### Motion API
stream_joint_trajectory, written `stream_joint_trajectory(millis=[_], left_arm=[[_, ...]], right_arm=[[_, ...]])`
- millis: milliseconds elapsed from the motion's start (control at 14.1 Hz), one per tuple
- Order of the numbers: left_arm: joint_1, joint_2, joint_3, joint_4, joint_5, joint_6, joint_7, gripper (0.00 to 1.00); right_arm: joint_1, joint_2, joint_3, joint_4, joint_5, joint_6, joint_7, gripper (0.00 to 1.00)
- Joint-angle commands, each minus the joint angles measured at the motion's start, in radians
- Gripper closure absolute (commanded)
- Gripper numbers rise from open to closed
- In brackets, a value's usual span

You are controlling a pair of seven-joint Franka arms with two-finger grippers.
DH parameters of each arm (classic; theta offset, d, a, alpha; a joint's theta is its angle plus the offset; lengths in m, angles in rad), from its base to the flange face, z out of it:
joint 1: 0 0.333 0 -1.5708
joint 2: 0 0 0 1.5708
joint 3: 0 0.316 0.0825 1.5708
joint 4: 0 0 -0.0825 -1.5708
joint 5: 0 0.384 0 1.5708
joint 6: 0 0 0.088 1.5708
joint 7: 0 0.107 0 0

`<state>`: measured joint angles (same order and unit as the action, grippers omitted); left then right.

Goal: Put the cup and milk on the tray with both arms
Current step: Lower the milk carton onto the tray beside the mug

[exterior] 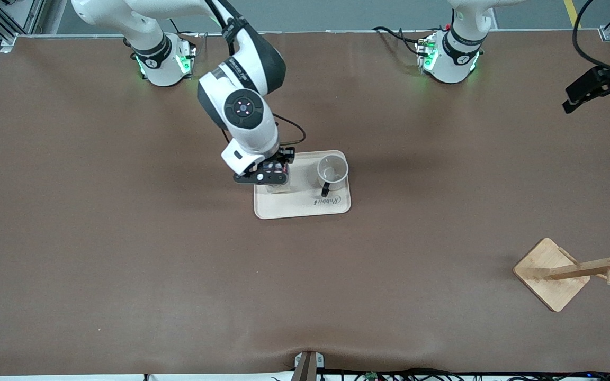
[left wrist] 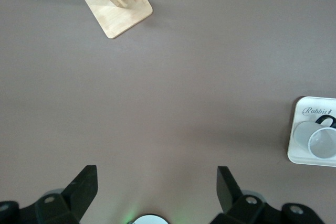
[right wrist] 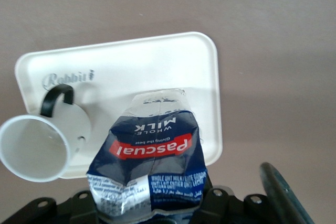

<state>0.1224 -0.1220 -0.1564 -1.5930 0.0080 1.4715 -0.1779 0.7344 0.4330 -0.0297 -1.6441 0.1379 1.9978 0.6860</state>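
- The fingers of the right gripper (exterior: 269,174) are clamped on the milk (right wrist: 149,156), held over the tray (exterior: 305,209) just beside the cup (exterior: 332,172), which stands upright on it.
- The left gripper (left wrist: 156,190) moves, fingers spread and empty, high over bare table (exterior: 125,264).
- The carton looks light and thin-walled; its creased sides suggest it crushes easily, so a gentle hold mid-body suits it.
- Its base is hidden; whether it touches the tray is unclear.
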Motion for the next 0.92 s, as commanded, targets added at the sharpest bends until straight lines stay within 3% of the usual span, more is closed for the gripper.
stream_joint_trajectory(millis=[0,142,356,427,569,640,854], left_arm=[[0.002,-0.005,-0.011,-0.022,-0.003,0.030,-0.017,0.00],[0.002,0.013,-0.011,-0.016,-0.008,0.030,-0.011,0.00],[-0.001,0.027,-0.011,-0.008,-0.010,0.030,-0.006,0.00],[0.000,0.028,-0.011,-0.004,-0.010,0.030,-0.005,0.00],[-0.001,0.035,-0.011,0.005,-0.010,0.029,-0.015,0.00],[-0.001,0.035,-0.011,0.008,-0.011,0.029,-0.015,0.00],[0.000,0.038,-0.011,0.022,-0.010,0.023,-0.015,0.00]], right_arm=[[0.040,0.033,-0.013,0.030,-0.015,0.041,0.046,0.78],[0.040,0.046,-0.016,0.023,-0.030,0.082,0.046,0.41],[0.030,0.044,-0.016,0.023,-0.055,0.072,0.033,0.40],[0.028,0.046,-0.016,0.020,-0.055,0.055,0.035,0.34],[0.023,0.044,-0.016,-0.002,-0.055,0.036,0.041,0.17],[0.023,0.043,-0.018,-0.008,-0.055,0.038,0.044,0.00],[0.036,0.046,-0.015,0.009,-0.051,0.085,0.032,0.00]])
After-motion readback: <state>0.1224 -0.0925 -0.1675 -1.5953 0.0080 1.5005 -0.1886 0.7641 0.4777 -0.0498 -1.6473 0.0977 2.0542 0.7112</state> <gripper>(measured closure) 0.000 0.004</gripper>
